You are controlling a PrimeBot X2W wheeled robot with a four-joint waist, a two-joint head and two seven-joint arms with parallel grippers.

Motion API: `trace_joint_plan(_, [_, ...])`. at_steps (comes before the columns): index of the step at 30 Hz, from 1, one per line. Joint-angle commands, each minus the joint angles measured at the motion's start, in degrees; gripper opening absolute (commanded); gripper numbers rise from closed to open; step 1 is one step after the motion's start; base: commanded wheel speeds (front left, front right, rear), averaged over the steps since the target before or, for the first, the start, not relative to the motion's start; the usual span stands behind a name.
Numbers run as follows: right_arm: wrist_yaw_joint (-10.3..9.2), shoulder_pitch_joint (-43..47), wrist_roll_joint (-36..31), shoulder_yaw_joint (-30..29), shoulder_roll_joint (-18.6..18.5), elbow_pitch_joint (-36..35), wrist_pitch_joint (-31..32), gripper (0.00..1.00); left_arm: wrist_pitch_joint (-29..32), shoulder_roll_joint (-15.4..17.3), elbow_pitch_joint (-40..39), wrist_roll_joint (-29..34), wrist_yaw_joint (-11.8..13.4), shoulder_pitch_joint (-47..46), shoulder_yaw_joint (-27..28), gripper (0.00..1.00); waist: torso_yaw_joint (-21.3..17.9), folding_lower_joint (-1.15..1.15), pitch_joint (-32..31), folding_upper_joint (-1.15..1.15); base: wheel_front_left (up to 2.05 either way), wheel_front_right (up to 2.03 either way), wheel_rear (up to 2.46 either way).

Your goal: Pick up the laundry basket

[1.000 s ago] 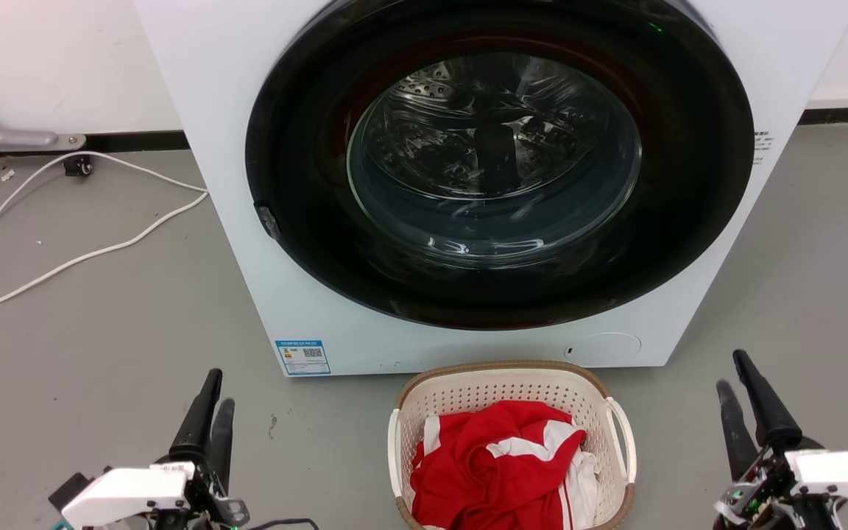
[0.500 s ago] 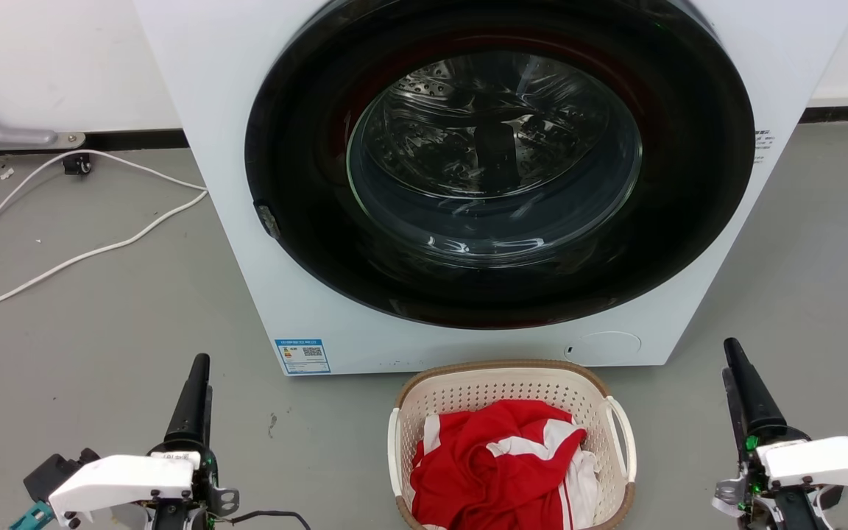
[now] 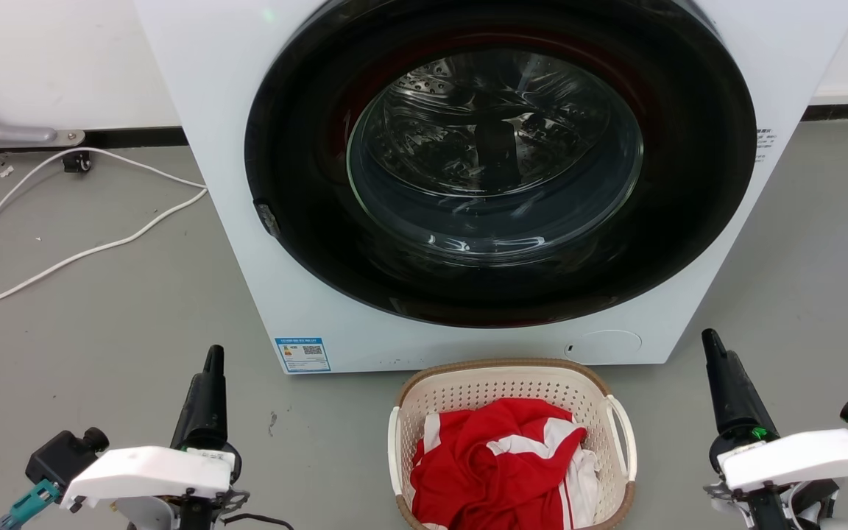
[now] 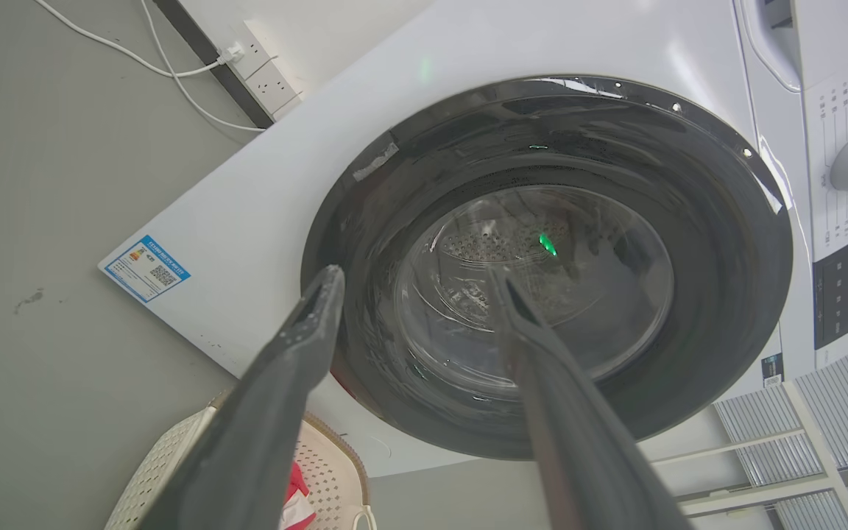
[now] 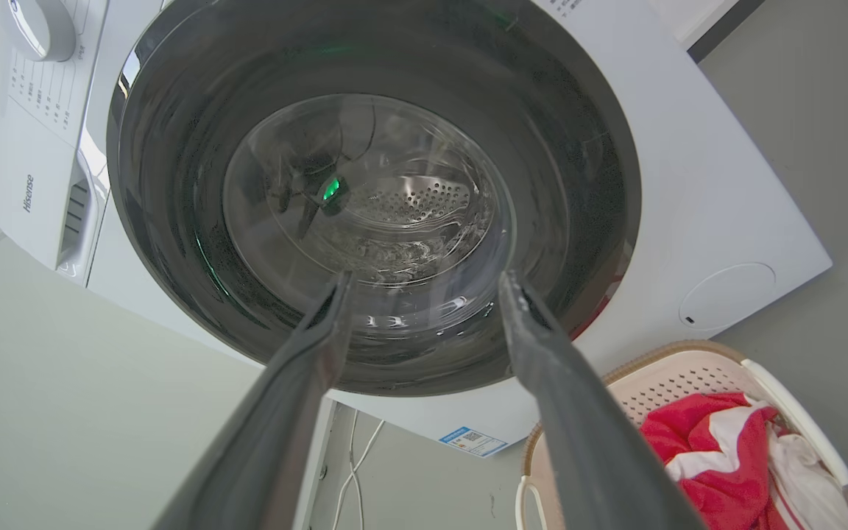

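The laundry basket (image 3: 468, 389), cream perforated plastic with a brown rim and white loop handles, stands on the floor just before the washing machine, holding a red and white garment (image 3: 497, 464). My left gripper (image 3: 212, 357) hovers to its left, well apart from the basket, fingers edge-on in the head view. My right gripper (image 3: 711, 343) hovers to its right, also apart. In the left wrist view the left gripper (image 4: 417, 274) is open and empty, with the basket (image 4: 166, 464) low behind one finger. The right gripper (image 5: 425, 278) is open and empty; the basket (image 5: 689, 375) sits at lower right.
A big white washing machine (image 3: 218, 147) with a shut dark round door (image 3: 497, 169) rises right behind the basket. White cables (image 3: 63, 258) trail over the grey floor at the left. Bare floor lies on both sides of the basket.
Both grippers have turned at the wrist and reached a little forward, so each pair of fingers now lines up edge-on in the head view. The basket has stayed put.
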Motion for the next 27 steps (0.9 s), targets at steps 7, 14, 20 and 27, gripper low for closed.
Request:
trace_joint_plan(7, [0.00,0.50,-9.20,0.84,-0.13,-2.35,-2.01,1.00,-2.00,0.26,-2.33,8.70,0.96,0.30,-1.54,1.00,0.08,0.00,0.06,0.00,0.00,0.00,0.00])
trace_joint_plan(14, [0.00,1.02,-15.41,1.29,-0.14,-3.24,-3.37,1.00,-3.35,0.27,-2.61,14.66,1.67,0.99,-2.25,1.00,0.15,0.00,0.06,0.00,0.00,0.00,0.00])
trace_joint_plan(20, [0.00,1.50,-20.21,1.73,-0.15,-3.88,-4.52,1.00,-4.46,0.29,-2.84,19.29,1.94,1.32,-2.78,1.00,0.21,0.00,0.09,0.00,0.00,0.00,0.00])
trace_joint_plan(27, [0.00,2.13,-25.58,1.74,-0.15,-4.33,-5.65,1.00,-5.66,0.31,-3.20,24.35,2.20,1.86,-3.28,1.00,0.20,0.00,0.06,0.00,0.00,0.00,0.00])
